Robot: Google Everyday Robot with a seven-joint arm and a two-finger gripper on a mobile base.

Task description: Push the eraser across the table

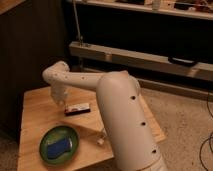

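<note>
Reaching down from the wrist of the white arm (122, 120), the tool (63, 104) hangs low over the counter (35, 117), toward the 10 o'clock part of the wooden top. Whether it is wide or narrow cannot be told. It holds nothing that shows.

The eraser (77, 108) lies flat on the counter just at the tool's 3 o'clock side, its long axis running roughly from 9 to 3 o'clock, a white upper face over a dark body. Its left end sits beside the tool (touching or apart, it cannot be made out). Its right end points toward the arm's thick lower link, which covers much of the counter's 3 o'clock half.

At 7 o'clock from the eraser, and well apart from it, a green plate (46, 150) rests near the front edge with a blue block (58, 147) lying in it. A small white bottle (101, 140) lies at the plate's 3 o'clock side, close against the arm's base.

Behind the counter, at 12 o'clock, stands dark shelving with a pale metal rail (150, 59) running across it.
</note>
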